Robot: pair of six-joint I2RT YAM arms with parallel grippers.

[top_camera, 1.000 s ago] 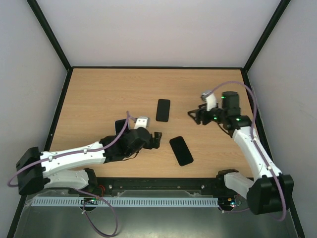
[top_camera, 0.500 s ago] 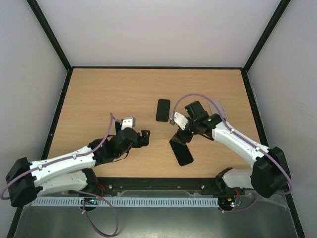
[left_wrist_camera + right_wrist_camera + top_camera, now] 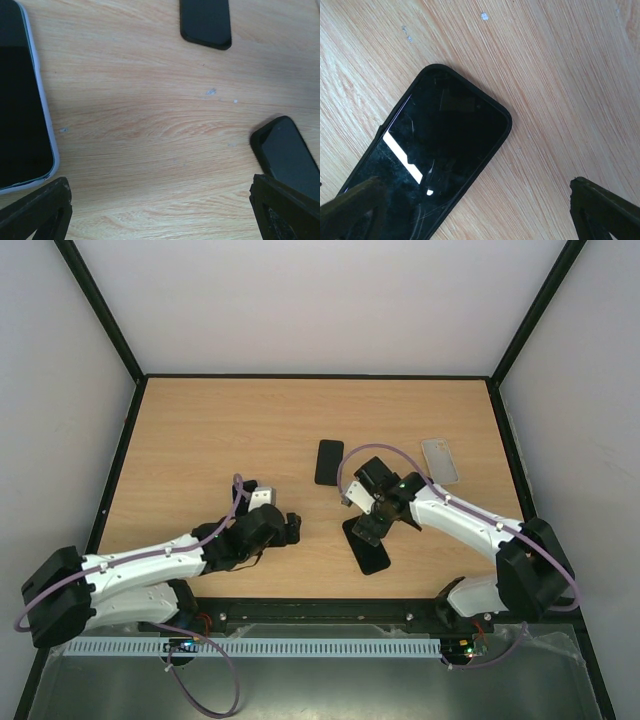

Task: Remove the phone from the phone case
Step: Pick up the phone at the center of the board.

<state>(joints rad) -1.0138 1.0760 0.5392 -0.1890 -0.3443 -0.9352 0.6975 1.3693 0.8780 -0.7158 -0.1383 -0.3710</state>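
Wooden surface (image 3: 200, 440), white walls (image 3: 320, 300). Phone case (image 3: 440, 460) lies empty far right, parked clear of work area. Right claw (image 3: 365, 528), spread wide, hovers over black phone (image 3: 435, 150) near centre; I judge lining up a grab. Left claw (image 3: 290, 527) open, lowering beside pale-rimmed phone (image 3: 20, 100), left.

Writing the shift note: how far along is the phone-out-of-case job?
Apparently done: the phone case lies alone at far right, all pale. In hand: nothing; left fingers and right fingers stand open. Left: a check, since the pale-rimmed phone by the left arm might still be cased.
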